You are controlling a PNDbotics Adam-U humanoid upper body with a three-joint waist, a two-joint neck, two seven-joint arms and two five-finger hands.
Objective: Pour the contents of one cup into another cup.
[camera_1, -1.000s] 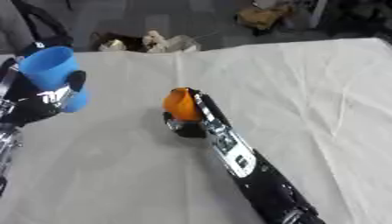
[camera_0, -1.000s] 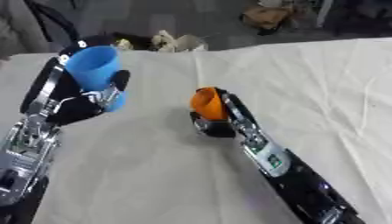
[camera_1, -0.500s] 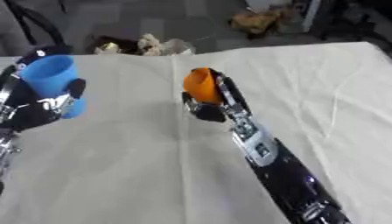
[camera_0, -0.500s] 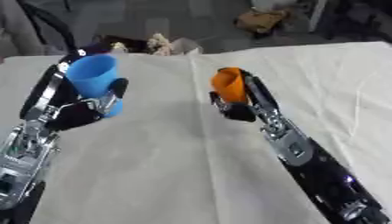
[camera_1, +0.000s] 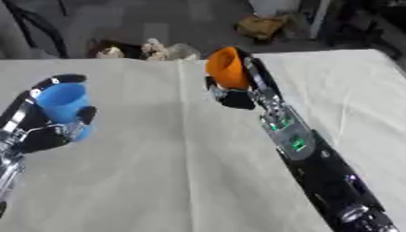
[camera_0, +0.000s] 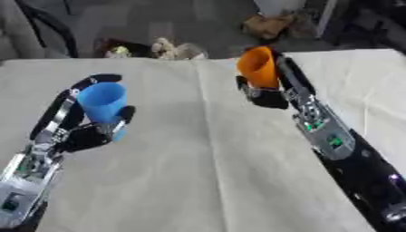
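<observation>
A humanoid robot holds 2 cups above a cloth-covered table (camera_0: 198,181), 1 in each of its 2 hands. The left hand (camera_0: 83,131) has its fingers and thumb curled round the blue cup (camera_0: 103,102), which stands nearly upright with its open mouth up and tipped slightly away from the robot. The right hand (camera_0: 266,93) grips the orange cup (camera_0: 257,67), fingers wrapped round its lower part; this cup leans with its rim toward the far left. The 2 cups are well apart, the orange one farther from the robot and to the right of the blue one, with bare pale cloth between the hands. What either cup contains cannot be seen.

Each arm reaches in from a lower corner, the black right forearm (camera_1: 297,145) showing small green lights along its upper face. Beyond the right hand, past the table's far edge, lie 1 brown crumpled item (camera_1: 266,25) and a cluster of pale and dark items (camera_1: 147,49) on the grey floor; what they are cannot be made out.

The left eye view shows the whole left hand and forearm, down to the silver wrist section (camera_0: 28,174) near the lower left corner. The right eye view cuts that arm off at the picture's left edge but shows more of the table to the right of the right arm.
</observation>
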